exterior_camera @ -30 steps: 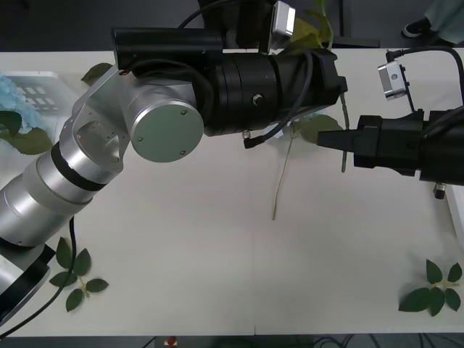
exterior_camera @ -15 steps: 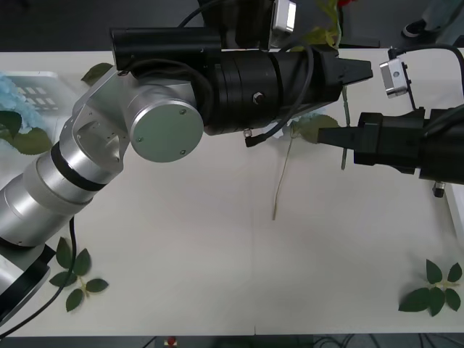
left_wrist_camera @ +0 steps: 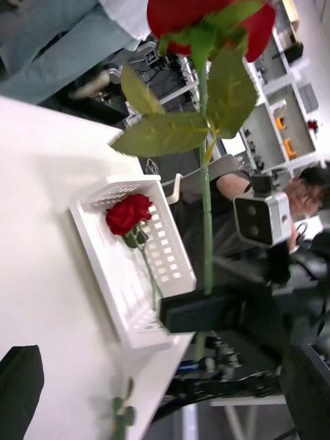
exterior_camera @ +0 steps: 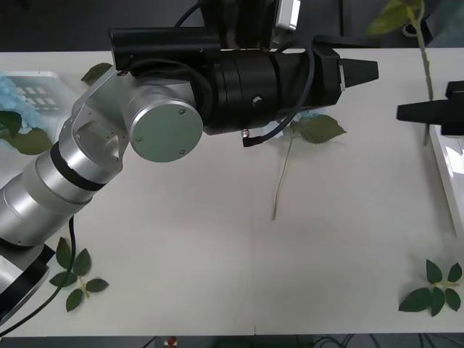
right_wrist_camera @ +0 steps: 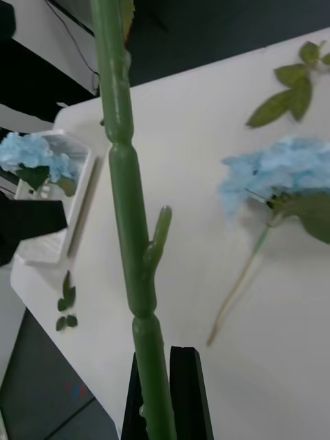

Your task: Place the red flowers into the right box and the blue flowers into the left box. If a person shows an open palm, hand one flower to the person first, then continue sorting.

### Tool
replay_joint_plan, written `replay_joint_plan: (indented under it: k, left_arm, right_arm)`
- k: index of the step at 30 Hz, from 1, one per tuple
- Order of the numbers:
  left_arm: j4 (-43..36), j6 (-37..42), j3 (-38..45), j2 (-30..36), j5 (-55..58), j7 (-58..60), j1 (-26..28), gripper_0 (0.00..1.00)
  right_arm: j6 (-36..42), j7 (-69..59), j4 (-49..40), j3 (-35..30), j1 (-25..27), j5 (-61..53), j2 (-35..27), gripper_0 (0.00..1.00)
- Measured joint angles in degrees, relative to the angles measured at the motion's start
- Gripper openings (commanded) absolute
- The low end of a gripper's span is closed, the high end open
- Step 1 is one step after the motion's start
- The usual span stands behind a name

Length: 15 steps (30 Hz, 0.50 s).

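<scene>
Moved: your right hand point(exterior_camera: 403, 112) has pulled back toward the right box point(exterior_camera: 448, 174), closed on a rose point(left_wrist_camera: 206, 20) stem.
Left hand point(exterior_camera: 370, 70): open and empty.
Table point(exterior_camera: 217, 275): white; blue flower point(right_wrist_camera: 289, 168) lying mid-table, leaf sprigs point(exterior_camera: 433, 288) near the corners.

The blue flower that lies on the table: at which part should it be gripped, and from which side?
I would grip the blue flower on its bare stem, below the leaf, from straight above with fingers across it: the stem lies flat, the bloom is wide and fluffy. The left gripper is near; the right gripper holds a red rose.
</scene>
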Motion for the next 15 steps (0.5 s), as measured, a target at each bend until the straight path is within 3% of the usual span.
replay_joint_plan:
  k: [3, 6, 11, 15]
  left_arm:
    - [0.0, 0.5, 0.1, 1.2, 0.0, -5.9, 0.0, 1.00]
    - [0.0, 7.3, 2.3, 2.3, 0.0, -8.3, 0.0, 1.00]
    - [0.0, 21.4, 13.4, 2.4, 4.5, -23.2, 0.0, 1.00]
    - [1.2, 31.2, 23.4, 2.4, 11.0, -31.8, 0.0, 1.00]
  right_arm:
    - [5.7, 0.0, 4.4, -3.5, 0.0, 1.2, -3.6, 0.00]
    - [11.1, 0.0, 9.3, -5.9, 0.0, 4.1, -8.1, 0.00]
    - [15.8, 0.0, 17.6, -7.4, 0.0, 9.4, -13.9, 0.00]
    - [18.0, 0.0, 22.9, -8.6, 0.0, 17.5, -15.1, 0.00]
